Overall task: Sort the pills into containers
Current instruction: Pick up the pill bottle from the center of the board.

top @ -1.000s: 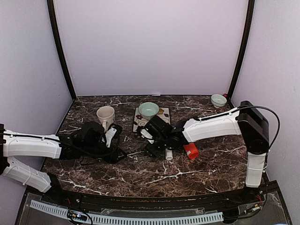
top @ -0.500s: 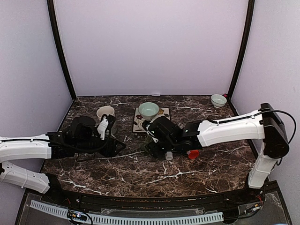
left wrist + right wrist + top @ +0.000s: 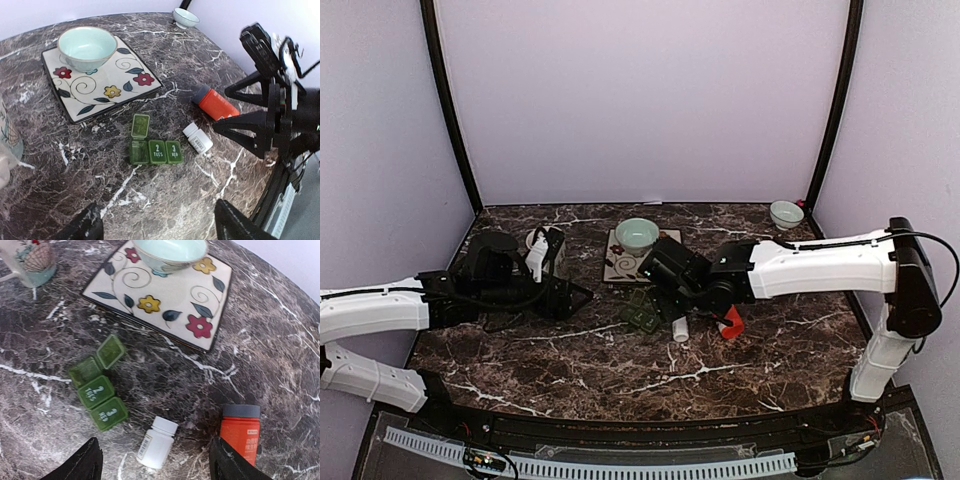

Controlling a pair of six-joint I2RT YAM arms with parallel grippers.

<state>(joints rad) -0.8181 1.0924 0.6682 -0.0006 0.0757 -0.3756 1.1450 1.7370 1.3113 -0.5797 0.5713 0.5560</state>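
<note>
The dark green pill box (image 3: 642,312) lies mid-table, a strip of three compartments. In the left wrist view the pill box (image 3: 155,151) has its first lid (image 3: 140,125) flipped open; the lids marked 2 and 3 are shut. It also shows in the right wrist view (image 3: 98,392). No loose pills show. My left gripper (image 3: 580,297) is open and empty, left of the box (image 3: 160,231). My right gripper (image 3: 656,298) is open and empty, held above the box and bottles (image 3: 160,465).
A white bottle (image 3: 157,442) and an orange bottle (image 3: 240,432) lie right of the box. A pale green bowl (image 3: 637,235) sits on a floral tray (image 3: 200,315) behind it. A mug (image 3: 535,242) stands by my left arm. A small bowl (image 3: 786,213) is far right.
My right gripper has lifted off the pill box, which now shows with one lid open. My left arm has drawn back towards the mug.
</note>
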